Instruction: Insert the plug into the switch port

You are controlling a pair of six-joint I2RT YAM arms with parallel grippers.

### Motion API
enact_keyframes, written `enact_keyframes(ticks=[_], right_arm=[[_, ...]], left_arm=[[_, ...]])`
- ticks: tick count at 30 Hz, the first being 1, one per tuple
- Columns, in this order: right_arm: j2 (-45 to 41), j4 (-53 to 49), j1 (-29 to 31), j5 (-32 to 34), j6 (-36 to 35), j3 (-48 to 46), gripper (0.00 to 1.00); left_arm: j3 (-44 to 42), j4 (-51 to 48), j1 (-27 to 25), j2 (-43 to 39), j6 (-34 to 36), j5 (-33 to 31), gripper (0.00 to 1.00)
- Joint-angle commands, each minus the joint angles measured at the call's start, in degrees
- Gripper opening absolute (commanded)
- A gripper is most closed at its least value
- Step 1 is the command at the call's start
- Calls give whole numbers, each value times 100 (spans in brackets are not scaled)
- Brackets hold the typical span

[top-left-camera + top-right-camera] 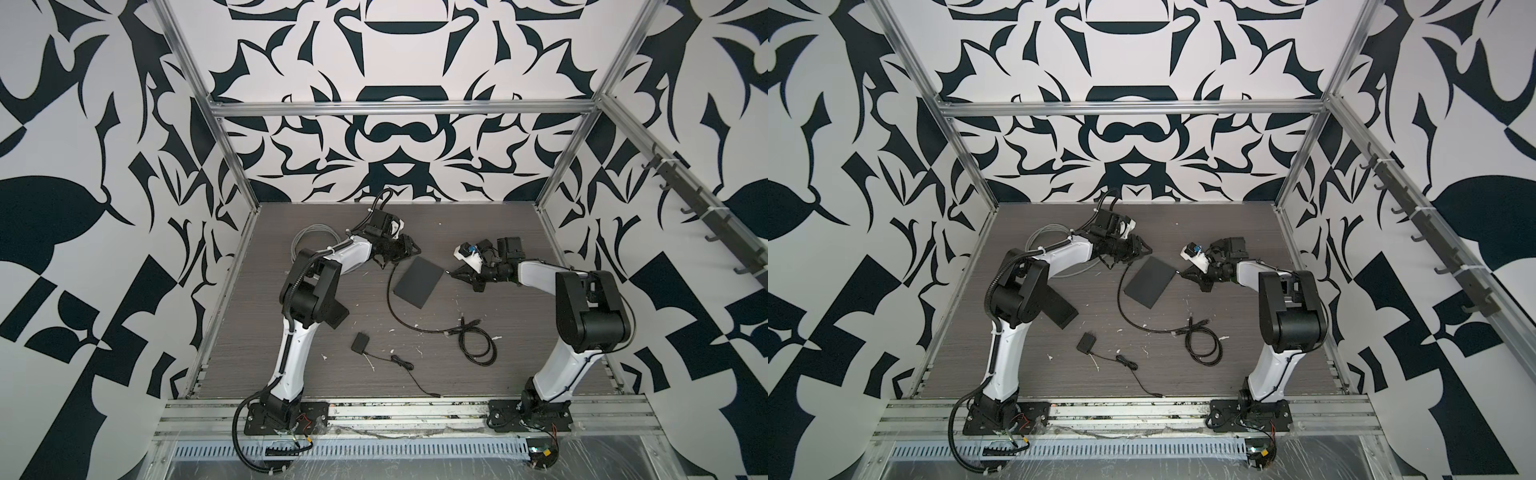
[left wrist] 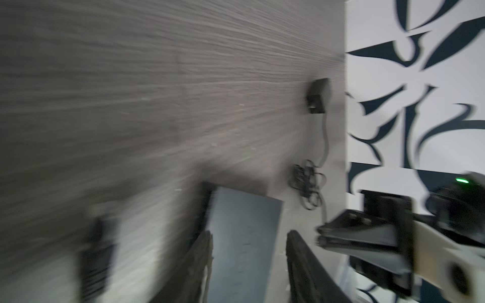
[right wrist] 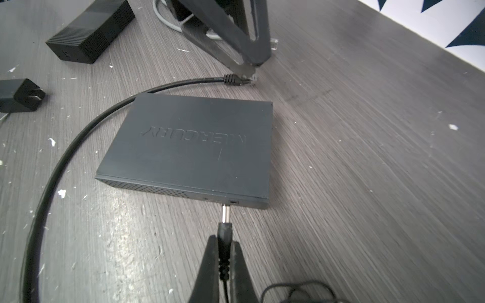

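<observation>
Nearest: right gripper clamped tight on plug. Black body pinched between fingers, metal tip poking ahead. Tip at side face of switch, just beside port, not in; contact unclear. Switch flat mid-desk, toward far edge. Beyond: left gripper partly spread, holding nothing, tips by network cable end.

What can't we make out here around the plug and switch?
- Plug tip against switch: right wrist view, contact unclear; too small in both top views.
- Left hand: left wrist view, motion blur smears it.
- Switch's far face: right wrist view, hidden by its own body.
- Right hand: right wrist view, cut off by the bottom edge.
</observation>
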Motion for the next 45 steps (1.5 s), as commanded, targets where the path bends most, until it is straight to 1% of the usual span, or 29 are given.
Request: enact_keyframes(ticks=[1,3,6,8,11,13,17,22,27,31,33,40,45], right_arm=[[-187,-118,67,148,70,16,0],[-152,-189,132,304,103,93,0],[-216,-254,367,747,86,150,0],[-319,-464,466,1045,106,253,0],[-475,-871,489,1274,140,356,0],[-624,-1013,494,1380,152,271,0],[-792,-963,538,1675,121,-20,0],[-666,-460,683,1854,118,-172,0],[-451,-430,875,2201,93,-49,0],[-300,-406,988,2306,145,39,0],[-144,-563,1079,2517,143,203,0],[72,-312,1101,2576,410,329,0],[134,87,1101,2441,516,235,0]], left_arm=[[46,-855,-69,-151,715,-604,51],[23,-861,-70,-143,799,-631,51],[61,-863,-93,-101,880,-600,52],[146,-903,-106,-64,951,-598,52],[264,-1005,-153,-24,1108,-622,53],[300,-1018,-183,1,1187,-625,54],[519,-1143,-269,152,1340,-609,54],[697,-1290,-342,371,1450,-758,55],[720,-1293,-345,431,1458,-808,55],[812,-1361,-342,517,1498,-797,55],[846,-1390,-342,546,1516,-780,55],[873,-1400,-342,569,1538,-686,55],[889,-1426,-338,586,1568,-667,55]])
